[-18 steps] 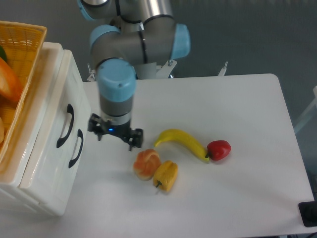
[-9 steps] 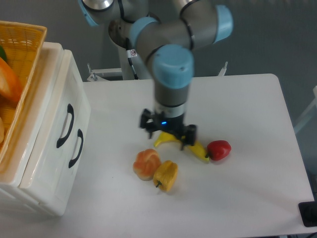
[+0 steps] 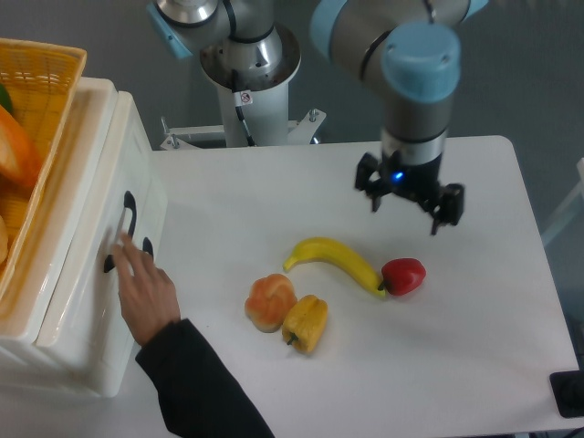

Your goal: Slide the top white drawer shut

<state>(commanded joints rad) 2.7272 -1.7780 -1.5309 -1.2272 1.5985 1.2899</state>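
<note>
Gripper (image 3: 404, 203) hangs empty, jaws spread, as I read it. Glossy top white drawer (image 3: 109, 210) sits far off its left finger, a hand (image 3: 146, 287) on its black arched handle.

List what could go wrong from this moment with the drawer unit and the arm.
1. A person's hand rests on the handles of the top white drawer; if the arm swung that way, it could strike the hand.
2. The pincer hangs open over the table's far right, near the red pepper and banana; a low sweep toward the drawer could scatter them.
</note>
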